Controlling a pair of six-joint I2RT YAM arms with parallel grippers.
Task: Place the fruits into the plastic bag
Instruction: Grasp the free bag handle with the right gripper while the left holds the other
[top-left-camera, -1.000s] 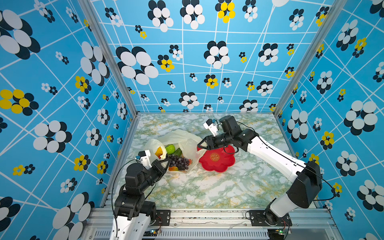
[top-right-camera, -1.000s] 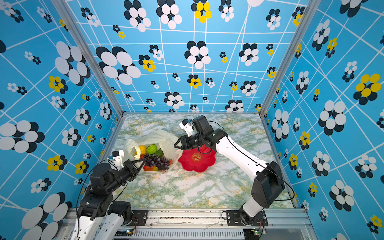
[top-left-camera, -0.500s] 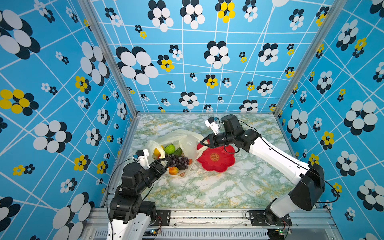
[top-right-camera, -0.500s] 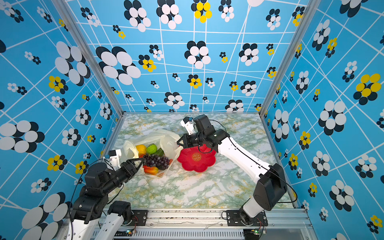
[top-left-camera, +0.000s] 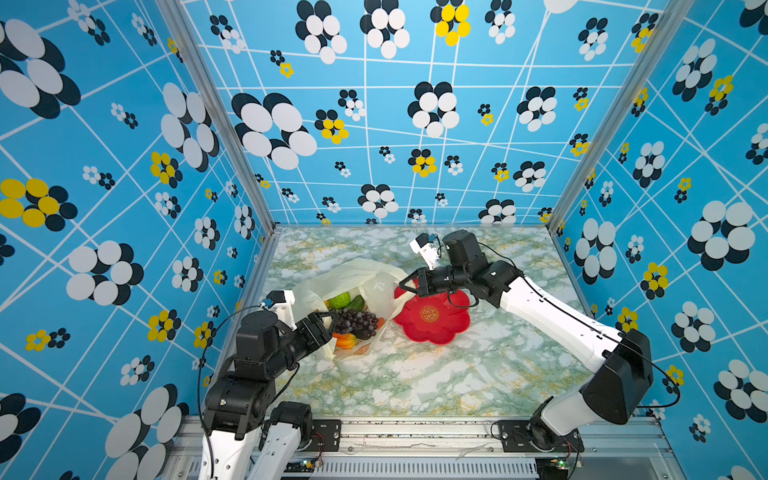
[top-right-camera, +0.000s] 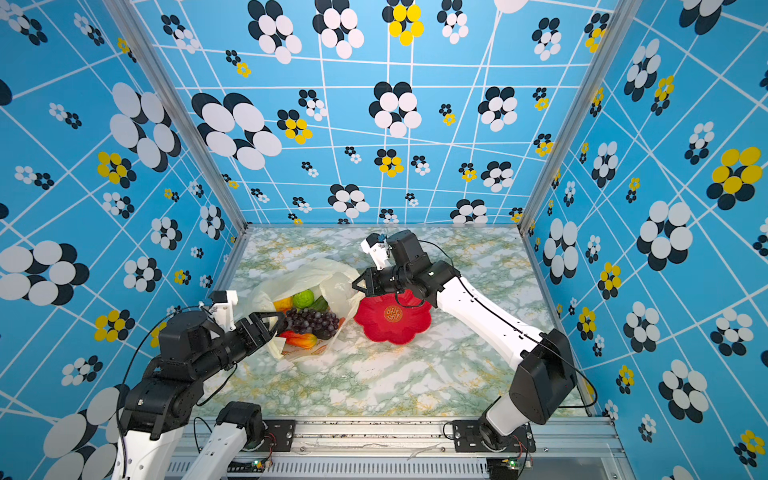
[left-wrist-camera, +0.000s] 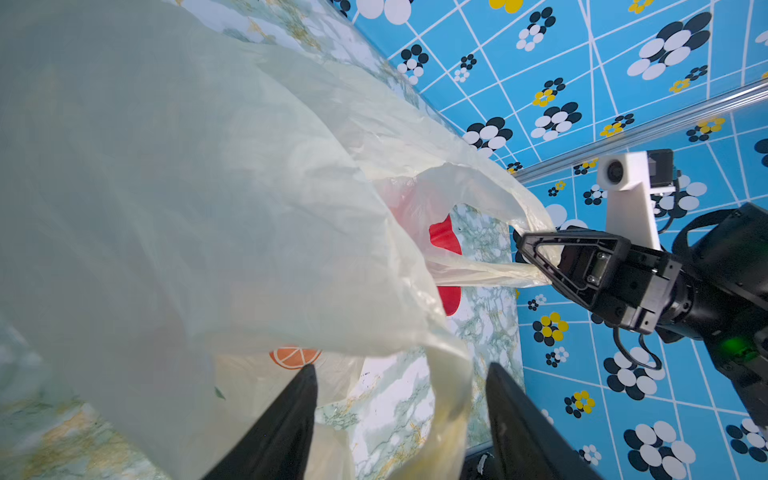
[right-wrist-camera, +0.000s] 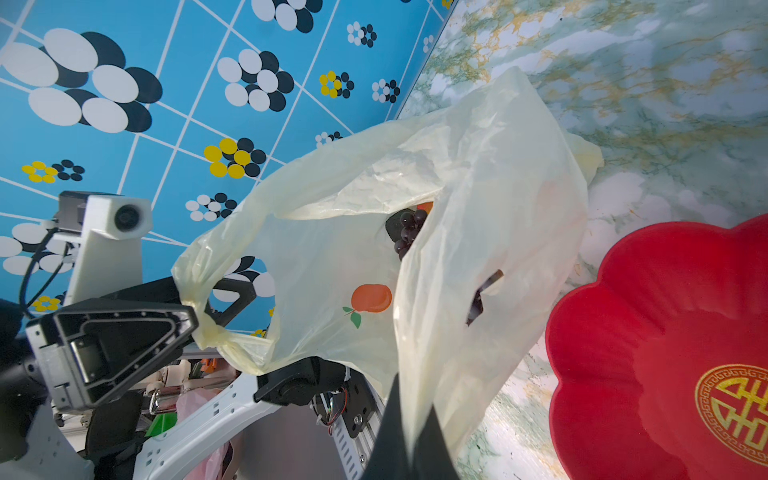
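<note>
LEFT ARM: white-and-black left arm sat folded low at the near left, forearm angled forward and inward | LEFT HAND: black left hand had its fingers spread apart | RIGHT ARM: white-and-black right arm stretched far leftward toward the middle, wrist level | RIGHT HAND: black right hand was pinched closed, tips together

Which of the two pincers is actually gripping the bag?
The right pincer: its jaws are shut on a handle of the bag, by the red dish. The left pincer stands open, clamping nothing.
</note>
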